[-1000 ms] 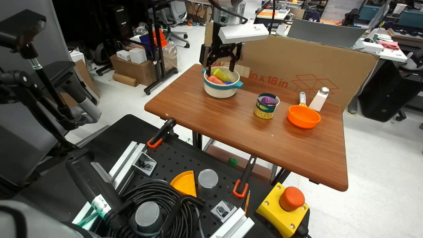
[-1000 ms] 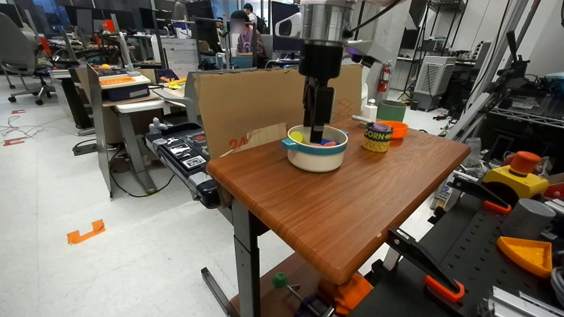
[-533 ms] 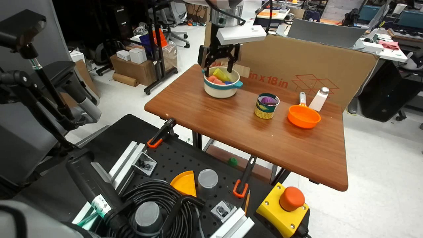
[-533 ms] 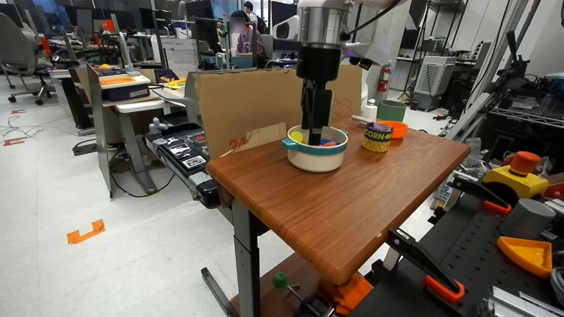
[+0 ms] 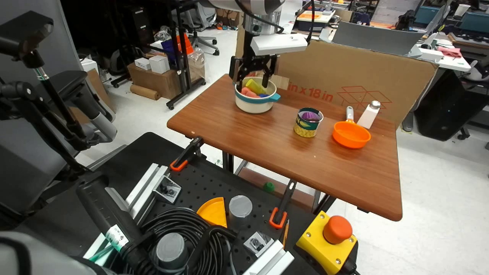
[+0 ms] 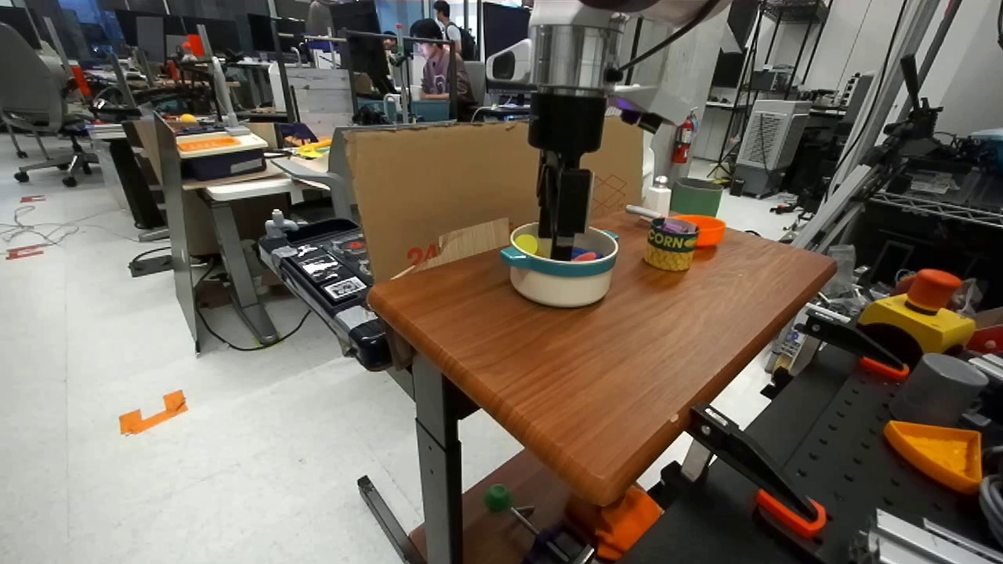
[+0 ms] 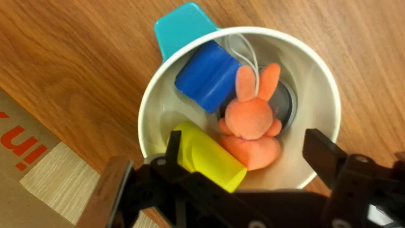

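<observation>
Near the pot (image 6: 561, 287), "CORN" can (image 6: 670, 249)

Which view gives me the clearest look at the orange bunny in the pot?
The wrist view: it looks down into the pot and shows the orange bunny from ears to body. Past the pot's wall, the exterior views give less: rounded orange lumps, or just a small reddish patch that may be it.

floor (image 6: 235, 454): pale, shiny | table (image 6: 627, 337): brown wood-grain top | office chair (image 6: 33, 82): grey | desk (image 6: 243, 190): white, cluttered
</observation>
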Motion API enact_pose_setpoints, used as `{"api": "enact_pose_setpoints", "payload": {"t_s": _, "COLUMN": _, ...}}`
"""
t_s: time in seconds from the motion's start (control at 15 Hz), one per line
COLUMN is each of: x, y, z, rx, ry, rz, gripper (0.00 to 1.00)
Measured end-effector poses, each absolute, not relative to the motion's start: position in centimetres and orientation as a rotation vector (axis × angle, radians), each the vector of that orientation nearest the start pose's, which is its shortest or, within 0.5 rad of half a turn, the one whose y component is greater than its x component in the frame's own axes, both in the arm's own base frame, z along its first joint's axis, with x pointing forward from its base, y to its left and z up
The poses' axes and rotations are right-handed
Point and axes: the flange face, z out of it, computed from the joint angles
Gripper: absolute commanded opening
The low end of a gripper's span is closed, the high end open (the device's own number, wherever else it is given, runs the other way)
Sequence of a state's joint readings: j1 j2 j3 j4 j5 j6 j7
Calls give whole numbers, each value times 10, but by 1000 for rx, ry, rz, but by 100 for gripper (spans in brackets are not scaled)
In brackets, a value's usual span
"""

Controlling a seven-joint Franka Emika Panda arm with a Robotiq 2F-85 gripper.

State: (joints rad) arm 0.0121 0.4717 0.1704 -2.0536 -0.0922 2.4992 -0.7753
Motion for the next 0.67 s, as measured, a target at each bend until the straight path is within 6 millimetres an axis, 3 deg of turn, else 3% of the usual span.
{"api": "enact_pose_setpoints", "payload": {"t_s": 0.53, "x": 586, "y": 106, "z": 194, "rx": -2716, "ry": -1503, "rz": 41, "gripper": 4}}
{"api": "enact_pose_setpoints", "payload": {"t_s": 0.67, "x": 586, "y": 106, "z": 194, "rx": -2716, "ry": -1503, "rz": 42, "gripper": 0}}
